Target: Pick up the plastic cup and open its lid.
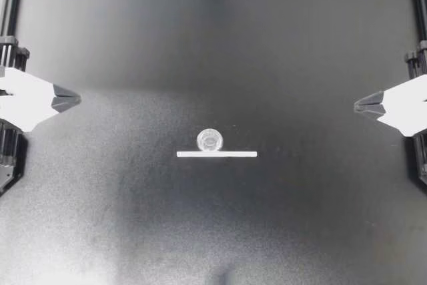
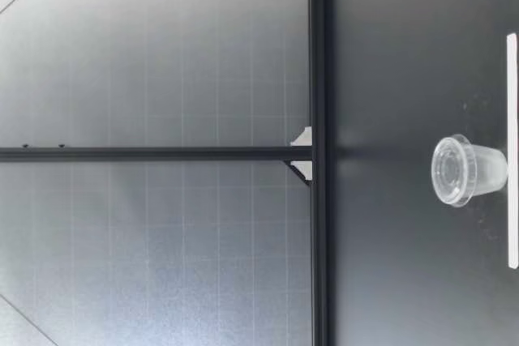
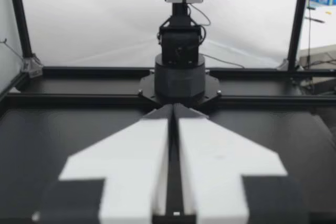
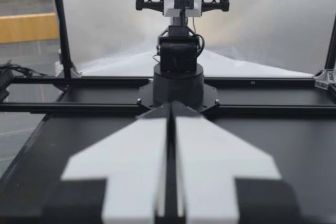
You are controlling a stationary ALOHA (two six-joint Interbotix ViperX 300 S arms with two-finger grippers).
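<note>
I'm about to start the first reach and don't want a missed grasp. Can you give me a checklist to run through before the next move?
1. Plastic cup standing upright: ok.
2. Lid seated on the cup: ok.
3. Left hand open for a grasp: not ok, shut.
4. Right hand open: not ok, shut.
5. Both hands apart from the cup: ok.
6. Cup apart from the white strip: cannot tell; they lie close together.

No text, label, number or sign can be read anywhere, not even on the plastic cup [image 1: 209,139].
</note>
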